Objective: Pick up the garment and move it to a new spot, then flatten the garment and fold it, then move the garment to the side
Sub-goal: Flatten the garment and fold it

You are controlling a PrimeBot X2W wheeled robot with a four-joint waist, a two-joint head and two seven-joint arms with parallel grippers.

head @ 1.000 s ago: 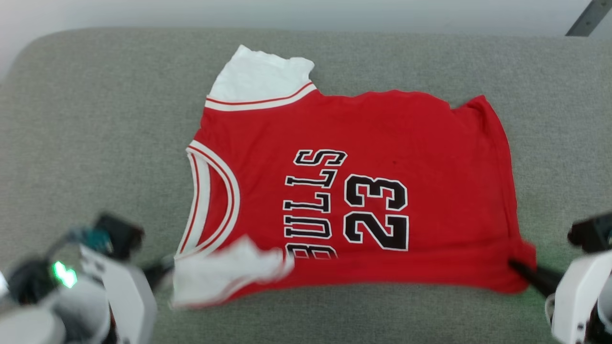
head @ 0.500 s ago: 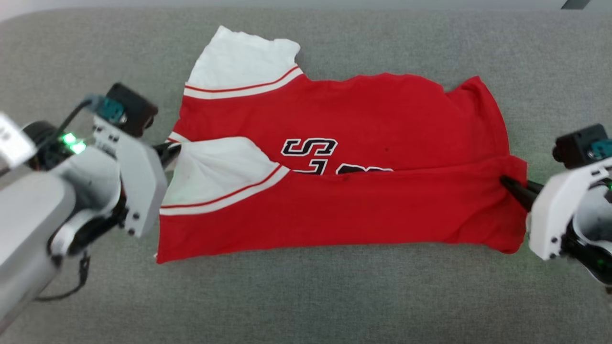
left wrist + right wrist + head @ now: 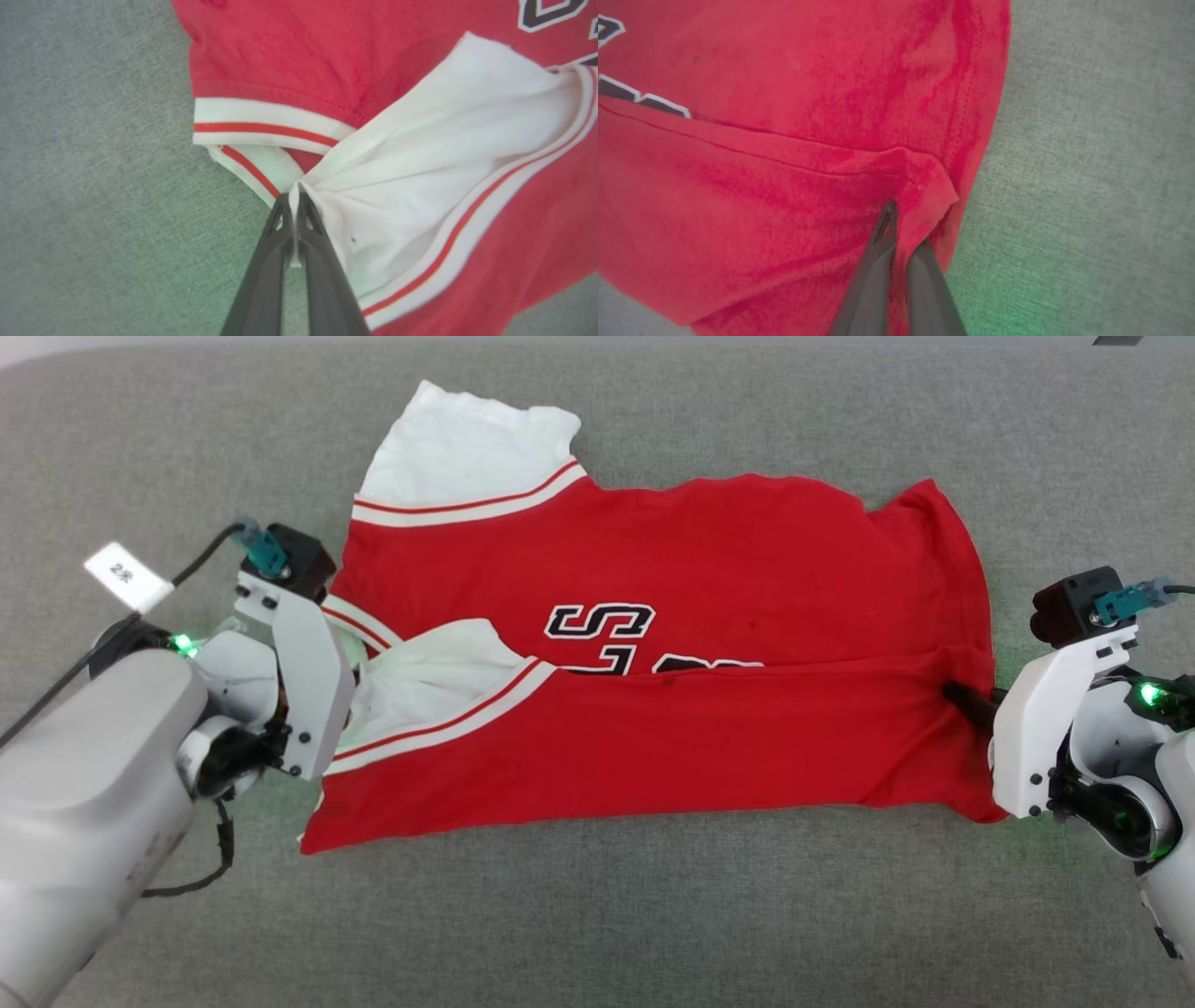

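**Head view:** The red jersey (image 3: 672, 728) lay on the grey cushion (image 3: 597, 915), stretched between both sets of fingers, with one long half doubled over the lettering. The left gripper (image 3: 362, 665) was clenched on the white sleeve (image 3: 439, 677). The right gripper (image 3: 960, 695) was clenched on the hem corner (image 3: 971, 663).

**Left wrist view:** The fingers (image 3: 264, 275) pinched a thin sleeve edge at their tips. The striped trim (image 3: 261, 126) lay just beyond them.

**Right wrist view:** The hem corner was nipped between the tips, and cloth bunched ahead of them.

**Assessment:** The fabric was judged light, soft, limp and not fragile, and likely to sag and wrinkle. The stitched edges offer the firmest hold, with the cloth kept taut.
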